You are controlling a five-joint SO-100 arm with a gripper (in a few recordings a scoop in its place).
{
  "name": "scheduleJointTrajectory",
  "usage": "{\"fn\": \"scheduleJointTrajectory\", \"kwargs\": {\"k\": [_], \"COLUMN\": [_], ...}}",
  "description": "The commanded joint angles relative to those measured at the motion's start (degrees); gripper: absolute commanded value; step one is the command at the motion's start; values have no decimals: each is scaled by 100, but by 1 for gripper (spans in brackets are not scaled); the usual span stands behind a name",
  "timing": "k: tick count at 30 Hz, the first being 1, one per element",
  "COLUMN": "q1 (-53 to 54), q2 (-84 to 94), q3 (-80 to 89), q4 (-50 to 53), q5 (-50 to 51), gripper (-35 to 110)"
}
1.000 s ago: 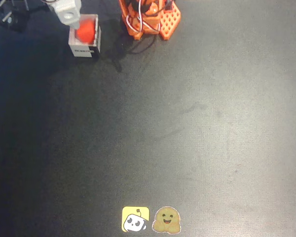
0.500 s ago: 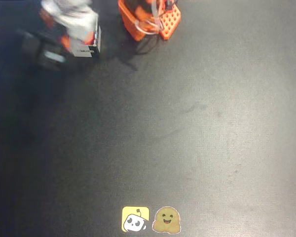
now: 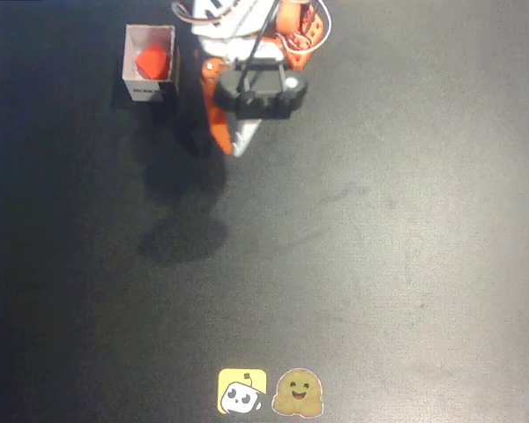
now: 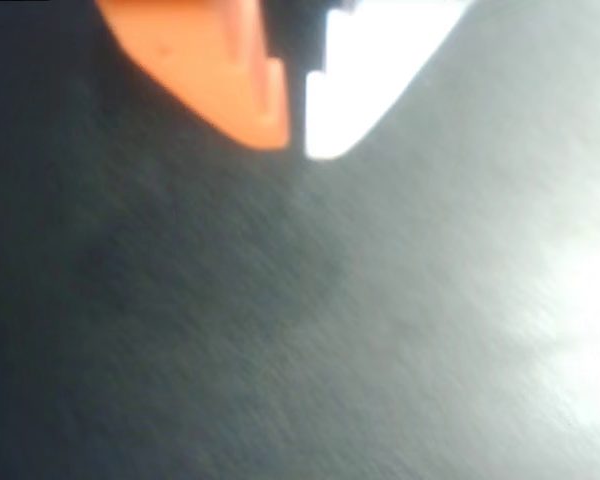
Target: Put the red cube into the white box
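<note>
In the overhead view the red cube (image 3: 152, 62) lies inside the white box (image 3: 130, 55), which stands at the top left of the black table with its dark label facing the front. My gripper (image 3: 233, 146) hangs over the mat to the right of the box, well apart from it, its orange and white fingers pointing down the picture. The wrist view shows the gripper (image 4: 296, 150) with the orange finger (image 4: 220, 80) and the white finger (image 4: 370, 70) pressed tip to tip, shut with nothing between them, above bare black mat.
The arm's orange base (image 3: 291, 26) stands at the top centre. Two stickers, one yellow (image 3: 242, 391) and one brown (image 3: 298, 393), lie at the front edge. A dark shadow of the arm falls on the mat (image 3: 185, 238) below the box.
The gripper has left the box, where it hovered over the cube, and swung right and up, over the mat beside the base. The cube stays in the box.
</note>
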Motion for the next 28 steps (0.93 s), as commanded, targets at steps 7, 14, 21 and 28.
{"fn": "scheduleJointTrajectory", "kwargs": {"k": [7, 14, 21, 28], "q1": [-800, -747, -721, -721], "q2": [782, 791, 782, 782], "q3": [1450, 1705, 1705, 1705], "q4": [-1072, 413, 1107, 1107], "q5": [949, 1230, 1178, 1187], "gripper": [0, 0, 0, 0]}}
